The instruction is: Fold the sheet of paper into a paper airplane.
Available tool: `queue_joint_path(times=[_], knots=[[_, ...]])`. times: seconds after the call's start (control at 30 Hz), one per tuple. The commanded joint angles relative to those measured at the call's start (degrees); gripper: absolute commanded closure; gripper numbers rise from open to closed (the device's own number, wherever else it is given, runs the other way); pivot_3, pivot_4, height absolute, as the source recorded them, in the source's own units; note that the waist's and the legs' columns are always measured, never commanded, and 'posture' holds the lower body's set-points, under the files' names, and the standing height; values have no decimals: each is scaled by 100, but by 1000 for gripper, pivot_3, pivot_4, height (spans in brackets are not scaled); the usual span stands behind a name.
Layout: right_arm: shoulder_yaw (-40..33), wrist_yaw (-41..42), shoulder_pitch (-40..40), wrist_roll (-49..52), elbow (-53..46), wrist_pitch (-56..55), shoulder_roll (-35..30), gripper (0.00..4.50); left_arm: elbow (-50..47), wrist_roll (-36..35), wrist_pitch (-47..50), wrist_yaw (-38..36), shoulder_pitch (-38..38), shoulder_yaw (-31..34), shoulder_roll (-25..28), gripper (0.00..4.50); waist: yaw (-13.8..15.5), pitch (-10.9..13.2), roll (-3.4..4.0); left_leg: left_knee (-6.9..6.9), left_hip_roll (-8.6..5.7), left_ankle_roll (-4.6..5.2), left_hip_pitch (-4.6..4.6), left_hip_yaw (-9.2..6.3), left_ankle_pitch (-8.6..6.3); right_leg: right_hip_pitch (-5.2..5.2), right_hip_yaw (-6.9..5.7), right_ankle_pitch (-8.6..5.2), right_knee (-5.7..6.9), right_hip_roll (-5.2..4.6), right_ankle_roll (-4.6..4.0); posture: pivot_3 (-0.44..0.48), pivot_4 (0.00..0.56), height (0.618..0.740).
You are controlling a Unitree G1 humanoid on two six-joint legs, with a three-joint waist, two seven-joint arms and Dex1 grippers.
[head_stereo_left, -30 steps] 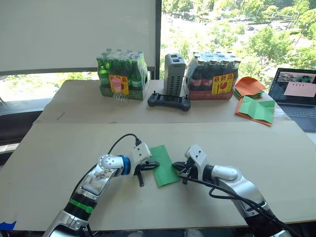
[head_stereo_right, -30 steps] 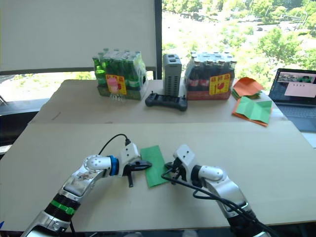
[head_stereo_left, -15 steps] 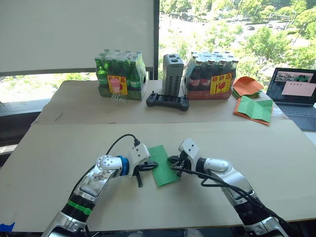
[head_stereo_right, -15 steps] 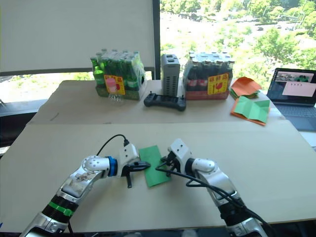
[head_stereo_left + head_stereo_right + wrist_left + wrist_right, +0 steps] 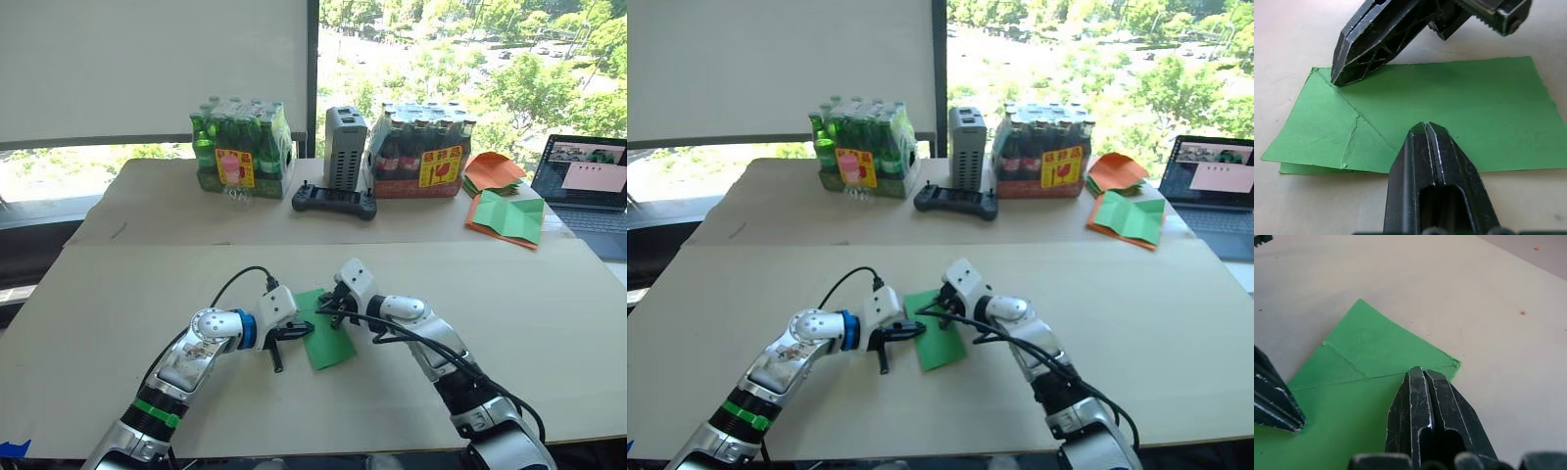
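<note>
The sheet of paper (image 5: 327,338) is bright green, doubled over into a narrow rectangle, and lies flat on the near table (image 5: 118,294). A diagonal crease crosses one end of the sheet of paper (image 5: 1474,107). My left gripper (image 5: 310,330) is shut, its tip resting on the sheet's left long edge. My right gripper (image 5: 323,311) is also shut, with its tip pressing down on the sheet's far end close to a corner. In the right wrist view that tip (image 5: 1420,373) sits just inside the paper's edge (image 5: 1361,357). No paper airplane shape shows.
Along the far table stand a pack of green bottles (image 5: 242,149), a grey box (image 5: 345,147), a black controller (image 5: 335,201) and a pack of dark bottles (image 5: 419,152). At far right lie orange papers (image 5: 493,171), a green sheet with orange edges (image 5: 509,217) and a laptop (image 5: 588,186).
My right gripper has swung left and away from me, from the sheet's right edge onto its far end. The left gripper and the sheet have stayed put.
</note>
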Motion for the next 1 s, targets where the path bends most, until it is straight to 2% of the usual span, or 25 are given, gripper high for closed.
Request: queue_joint_path(times=[0.03, 0.4, 1.0], knots=[[-64, -40, -60, -72, 163, -93, 55, 4481, 190, 168, 216, -28, 177, -180, 106, 4500, -1, 0, 0, 0, 0, 0, 0, 0, 0, 0, 0, 0, 0, 0, 0, 0, 150, 678], [-98, -111, -92, -146, 380, -221, 135, 4481, 223, 169, 197, -41, 163, -175, 124, 4500, -7, -1, 2, 0, 0, 0, 1, 0, 0, 0, 0, 0, 1, 0, 0, 0, 150, 678], [-62, 108, 835, -14, -1197, 674, -366, 4481, 342, 184, 165, -107, 56, -197, 125, 4500, 11, -1, 1, 0, 0, 1, 1, 0, -2, 2, -1, 0, -1, 0, 0, 0, 150, 678]])
